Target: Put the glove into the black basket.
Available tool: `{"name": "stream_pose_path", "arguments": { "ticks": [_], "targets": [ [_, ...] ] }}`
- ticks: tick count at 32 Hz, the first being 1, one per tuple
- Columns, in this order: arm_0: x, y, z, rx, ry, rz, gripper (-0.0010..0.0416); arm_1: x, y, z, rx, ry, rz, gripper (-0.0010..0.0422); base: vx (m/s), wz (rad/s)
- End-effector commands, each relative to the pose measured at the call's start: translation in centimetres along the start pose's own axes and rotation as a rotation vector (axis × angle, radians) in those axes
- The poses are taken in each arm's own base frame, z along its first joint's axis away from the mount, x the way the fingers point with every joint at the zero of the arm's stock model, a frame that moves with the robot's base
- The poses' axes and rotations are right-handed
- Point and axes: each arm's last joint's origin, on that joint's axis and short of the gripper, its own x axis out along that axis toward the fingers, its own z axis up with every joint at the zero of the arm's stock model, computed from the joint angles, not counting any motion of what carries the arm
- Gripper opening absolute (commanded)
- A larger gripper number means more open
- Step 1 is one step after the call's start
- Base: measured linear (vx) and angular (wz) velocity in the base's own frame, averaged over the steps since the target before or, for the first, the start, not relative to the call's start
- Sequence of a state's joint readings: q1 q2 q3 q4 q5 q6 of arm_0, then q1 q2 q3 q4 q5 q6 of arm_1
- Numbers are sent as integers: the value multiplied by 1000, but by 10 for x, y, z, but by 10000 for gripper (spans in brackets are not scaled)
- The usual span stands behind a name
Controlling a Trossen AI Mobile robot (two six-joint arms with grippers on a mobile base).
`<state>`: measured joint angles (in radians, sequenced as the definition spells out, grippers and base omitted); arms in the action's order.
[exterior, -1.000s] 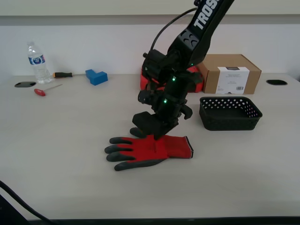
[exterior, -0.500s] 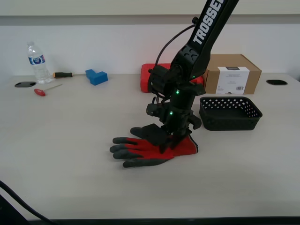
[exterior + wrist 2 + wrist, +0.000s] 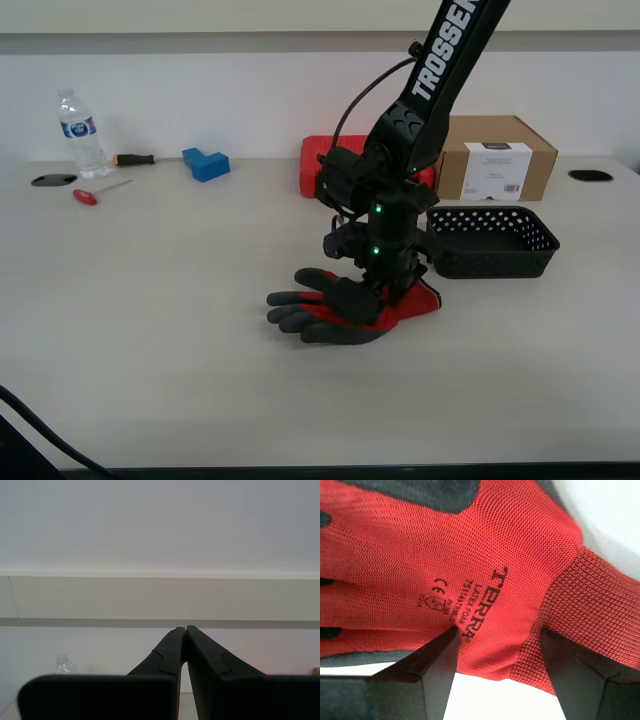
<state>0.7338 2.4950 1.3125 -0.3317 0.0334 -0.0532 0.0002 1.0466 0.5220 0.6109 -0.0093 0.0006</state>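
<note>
Red knit work glove (image 3: 345, 312): lies flat on the pale counter (image 3: 150, 330), grey coated fingers pointing to the exterior view's left, cuff toward the exterior view's right, close beside the near corner of the black basket (image 3: 491, 241) though we cannot tell if the two touch. Our first tool (image 3: 497, 645) stands on the glove near the cuff; in the first wrist view its two dark fingers (image 3: 436, 666) are spread and press into the red knit on either side of the printed "TERRA" label, with fabric bunched between them, so we record it as partly closed around a fold of the glove. Black basket: perforated sides, sits upright on the counter with its open top unobstructed. Brown cardboard box (image 3: 492, 156) stands just behind the basket, and a red case (image 3: 322, 165) shows behind the arm. Open counter stretches to the exterior view's left of the glove and along the near edge. Far on the exterior view's left, well apart from the glove: water bottle (image 3: 76, 134), blue block (image 3: 206, 163), black-handled screwdriver (image 3: 133, 159) and red-handled screwdriver (image 3: 96, 193). Our second tool (image 3: 185, 630): fingertips pressed together with nothing between them, aimed at a pale wall.
</note>
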Motion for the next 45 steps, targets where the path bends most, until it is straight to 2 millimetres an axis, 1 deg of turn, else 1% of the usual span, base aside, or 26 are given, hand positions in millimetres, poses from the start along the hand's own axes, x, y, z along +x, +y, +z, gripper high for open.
{"name": "stream_pose_path", "arguments": {
  "ticks": [1, 2, 4, 5, 6, 7, 8, 9, 10, 12, 17, 20, 21, 22, 23, 24, 25, 26, 29, 31, 33, 34, 35, 39, 40, 45],
  "targets": [
    [15, 1, -8, -5, 70, 14, 199, 0, 0, 1, 0, -6, 2, 0, 0, 0],
    [22, 3, -10, 2, 102, 46, 183, 0, 0, 1, 0, -5, 1, 0, 0, 0],
    [26, 4, -9, 17, 118, 73, 154, 0, 0, 1, 0, -6, 1, 0, 0, 0],
    [27, 4, -7, 18, 115, 87, 114, 0, 0, 1, 0, -5, 1, 0, 0, 0],
    [26, 4, -6, 19, 115, 89, 94, 0, 0, 1, 0, -5, 1, 0, 0, 0],
    [25, 3, -4, 18, 117, 91, 58, 0, 0, 1, 0, -5, 1, 0, 0, 0],
    [23, 3, -2, 18, 113, 93, 10, 0, 0, 1, 0, -5, 1, 0, 0, 0],
    [21, 2, -1, 15, 110, 93, -9, 0, 0, 1, 0, -5, 1, 0, 0, 0],
    [20, 1, 1, 12, 105, 95, 2, 0, 0, 1, 0, -5, 1, 0, 0, 0],
    [17, 0, 4, 14, 94, 101, -3, 0, 0, 1, 0, -5, 1, 0, 0, 0],
    [-15, -2, 17, 17, 17, 88, -1, 0, 0, 1, 0, -6, 1, 0, 0, 0],
    [-52, -4, 29, 21, -76, 79, -1, 0, 0, 1, 0, -5, 1, 0, 0, 0],
    [-58, -5, 30, 26, -92, 77, -1, 0, 0, 1, 0, -3, 1, 0, 0, 0],
    [-80, -6, 33, 33, -140, 61, -1, 0, 0, 1, 0, -5, 1, 0, 0, 0],
    [-86, -7, 33, 34, -155, 51, -1, 0, 0, 1, 0, -5, 1, 0, 0, 0],
    [-111, -11, 32, 43, -206, -4, -1, 0, 0, 1, 0, -4, 1, 0, 0, 0],
    [-117, -12, 31, 48, -217, -18, -1, 0, 0, 1, 0, -4, 1, 0, 0, 0],
    [-137, -20, 27, 69, -256, -67, -1, 0, 0, 1, 0, -5, 1, 0, 0, 0],
    [-160, -35, 18, 113, -299, -106, -1, 0, 0, 0, 0, -3, 1, 0, 0, 0],
    [-166, -46, 13, 144, -311, -113, -1, 0, 0, 1, 0, -4, 2, 0, 0, 0],
    [-183, -78, -7, 237, -335, -136, -1, 0, 0, 1, 0, -5, 0, 0, 0, 0],
    [-185, -83, -10, 252, -343, -141, -1, 0, 0, 1, 0, -4, 1, 0, 0, 0],
    [-187, -99, -20, 300, -355, -154, -1, 0, 0, 0, 0, -2, 8, 0, 0, 0],
    [-188, -132, -41, 401, -357, -181, -1, 0, 0, 1, 0, -3, 8, 0, 0, 0],
    [-184, -145, -50, 442, -361, -193, -1, 0, 0, 1, 0, -3, 8, 0, 0, 0],
    [-171, -175, -73, 535, -359, -202, -1, 0, 0, 1, 0, -3, 8, 0, 0, 0]
  ]
}}
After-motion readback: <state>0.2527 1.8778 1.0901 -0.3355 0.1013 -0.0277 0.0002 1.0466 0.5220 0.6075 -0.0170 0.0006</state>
